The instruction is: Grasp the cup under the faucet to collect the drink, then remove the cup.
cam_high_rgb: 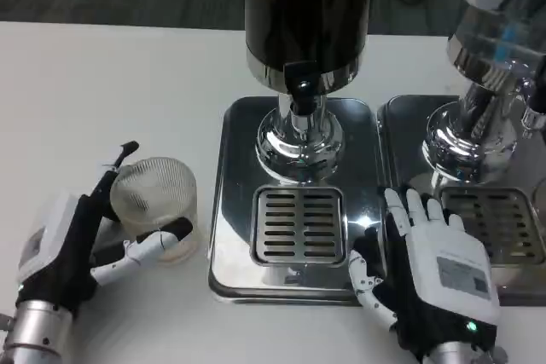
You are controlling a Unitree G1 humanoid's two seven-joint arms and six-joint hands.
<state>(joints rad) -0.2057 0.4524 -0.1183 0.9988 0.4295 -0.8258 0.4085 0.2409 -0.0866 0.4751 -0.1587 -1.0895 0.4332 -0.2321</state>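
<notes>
A: How far along?

B: Early, I'd judge. The left hand [81, 240] has its fingers round the cup [156, 205], which stands on the table [102, 91] near its front edge, left of the dispenser [305, 31] base and not yet under the faucet [300, 91]. It looks empty.

A: The right hand [431, 274]?

B: Spread flat, holding nothing, between the two drip grilles.

A: Surroundings?

B: White table, a second dispenser [495, 49] at right, dark floor beyond.

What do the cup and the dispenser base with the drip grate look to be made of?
Cup: likely clear plastic or glass, faintly ribbed and see-through, with the table showing through it. Dispenser base: polished metal, mirror-like with bright reflections. Drip grate: slotted metal with a duller, brushed look.
</notes>
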